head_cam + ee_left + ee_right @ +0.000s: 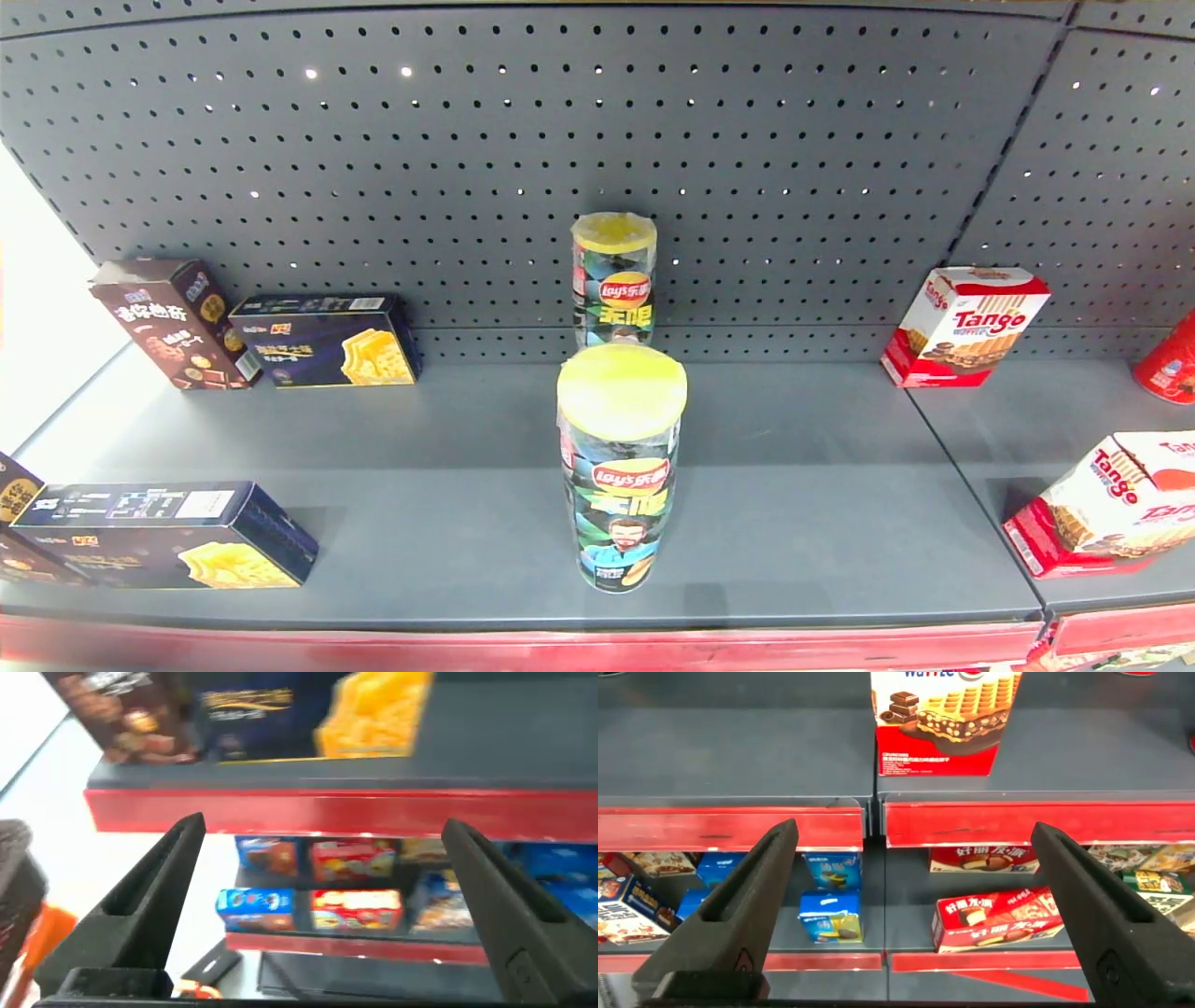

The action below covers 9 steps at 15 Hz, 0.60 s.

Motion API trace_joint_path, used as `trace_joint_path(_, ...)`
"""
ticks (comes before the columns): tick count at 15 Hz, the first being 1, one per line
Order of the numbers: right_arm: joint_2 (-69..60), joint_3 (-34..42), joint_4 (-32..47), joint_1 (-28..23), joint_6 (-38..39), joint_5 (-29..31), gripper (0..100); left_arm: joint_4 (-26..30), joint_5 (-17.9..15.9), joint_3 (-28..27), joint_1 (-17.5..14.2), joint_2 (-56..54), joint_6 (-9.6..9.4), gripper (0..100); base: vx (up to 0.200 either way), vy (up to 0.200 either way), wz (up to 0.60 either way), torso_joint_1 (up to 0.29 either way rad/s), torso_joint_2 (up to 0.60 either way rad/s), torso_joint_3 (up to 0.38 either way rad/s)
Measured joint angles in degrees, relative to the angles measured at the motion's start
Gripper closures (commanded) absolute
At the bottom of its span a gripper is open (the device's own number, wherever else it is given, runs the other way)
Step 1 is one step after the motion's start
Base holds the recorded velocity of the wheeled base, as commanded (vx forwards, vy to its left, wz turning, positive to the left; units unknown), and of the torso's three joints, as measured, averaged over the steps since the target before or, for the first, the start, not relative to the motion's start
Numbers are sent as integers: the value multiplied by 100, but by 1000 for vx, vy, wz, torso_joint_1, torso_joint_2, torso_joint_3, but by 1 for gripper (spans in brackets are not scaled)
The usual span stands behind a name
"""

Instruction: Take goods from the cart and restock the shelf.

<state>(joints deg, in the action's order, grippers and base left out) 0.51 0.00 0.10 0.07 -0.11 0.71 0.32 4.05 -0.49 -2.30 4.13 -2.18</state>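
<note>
Two tall chip cans with yellow lids stand upright on the grey shelf (822,485), one near the front edge (621,467) and one at the back wall (613,280). My left gripper (322,826) is open and holds nothing. It hangs in front of the shelf's red front lip (308,812), just below a dark blue cracker box (308,714). My right gripper (915,829) is open too, with nothing between its fingers. It faces the red lip (1036,826) under a red-and-white wafer box (941,719).
Dark snack boxes lie on the shelf's left side (327,341) (173,537). Wafer boxes (962,327) (1111,504) and a red can (1167,369) are on the right. Lower shelves hold blue cookie packs (831,915) and red boxes (999,919).
</note>
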Motion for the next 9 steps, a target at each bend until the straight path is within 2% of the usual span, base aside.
trace_joint_path(1,0,0,0,0,0,-2,0,-11,-158,20,73,-52,-39,0,0,0,0,0,0,0)
trace_joint_path(2,0,0,0,0,0,0,0,-11,-530,35,143,-150,-112,0,0,0,0,0,0,0)
trace_joint_path(3,0,0,0,-5,0,0,0,-10,-724,39,189,-235,-94,0,0,0,0,0,0,0)
trace_joint_path(4,0,0,0,-2,0,-2,0,-13,-768,44,215,-279,-28,0,0,0,0,0,0,0)
trace_joint_path(7,0,0,-2,2,0,0,0,-11,-590,49,235,-339,29,0,0,0,0,0,0,0)
trace_joint_path(9,0,0,0,0,0,0,0,-13,-585,49,240,-351,40,0,0,0,0,0,0,0)
